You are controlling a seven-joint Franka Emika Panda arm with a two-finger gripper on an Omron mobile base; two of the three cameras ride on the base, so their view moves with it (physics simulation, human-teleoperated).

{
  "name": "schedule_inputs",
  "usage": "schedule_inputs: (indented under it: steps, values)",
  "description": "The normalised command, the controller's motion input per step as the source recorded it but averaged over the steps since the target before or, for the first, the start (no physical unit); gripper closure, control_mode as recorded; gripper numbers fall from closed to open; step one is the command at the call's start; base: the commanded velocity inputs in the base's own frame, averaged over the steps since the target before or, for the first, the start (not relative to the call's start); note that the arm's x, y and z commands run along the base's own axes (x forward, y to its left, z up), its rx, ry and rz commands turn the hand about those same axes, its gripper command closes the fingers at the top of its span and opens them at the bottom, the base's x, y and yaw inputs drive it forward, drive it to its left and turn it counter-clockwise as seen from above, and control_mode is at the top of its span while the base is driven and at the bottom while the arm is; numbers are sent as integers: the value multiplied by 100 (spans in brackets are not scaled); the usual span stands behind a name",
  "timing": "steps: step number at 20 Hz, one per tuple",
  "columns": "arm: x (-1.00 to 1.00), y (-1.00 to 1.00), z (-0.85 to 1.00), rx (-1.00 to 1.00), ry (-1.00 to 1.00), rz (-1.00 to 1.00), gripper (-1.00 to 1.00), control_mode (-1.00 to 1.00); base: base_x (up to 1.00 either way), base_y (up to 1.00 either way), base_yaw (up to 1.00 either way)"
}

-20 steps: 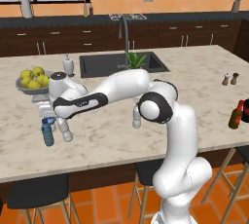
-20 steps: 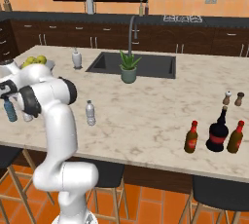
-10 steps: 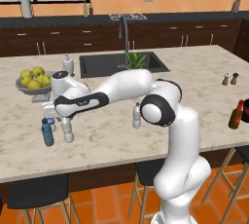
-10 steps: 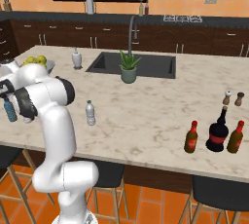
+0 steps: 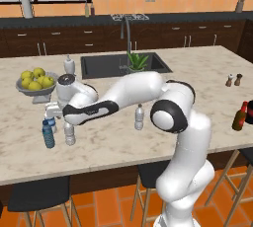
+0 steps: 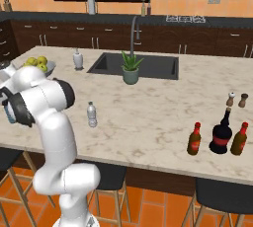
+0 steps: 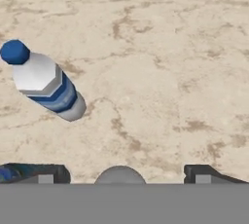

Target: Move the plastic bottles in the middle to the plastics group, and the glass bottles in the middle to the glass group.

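Gripper open over water bottle

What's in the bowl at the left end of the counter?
The grey bowl holds a heap of yellow-green round fruit. What lies beneath the top layer is covered by the fruit and the bowl's wall.

Two clear ribbed plastic water bottles with grey caps are counted: one mid-table, one beside two blue-marked plastic bottles at 9 o'clock. Three dark glass bottles stand at 3 o'clock, near two small shakers.
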Motion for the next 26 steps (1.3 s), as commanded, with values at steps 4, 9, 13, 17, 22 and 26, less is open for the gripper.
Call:
schedule_inputs:
  steps: [4, 9, 13, 17, 22, 26]
  values:
    - [2, -29, 44, 1, -10, 0, -100, -100, 0, 0, 0]
    - [1, -79, 32, 1, -4, 1, -100, -100, 0, 0, 0]
    - [-12, -96, 23, 0, 0, 11, -100, -100, 0, 0, 0]
    - [-21, -100, 19, 0, 0, 12, -100, -100, 0, 0, 0]
    - [-21, -100, 23, 0, 0, 10, -100, -100, 0, 0, 0]
    - [-17, -90, 18, -1, 15, 0, -100, -100, 0, 0, 0]
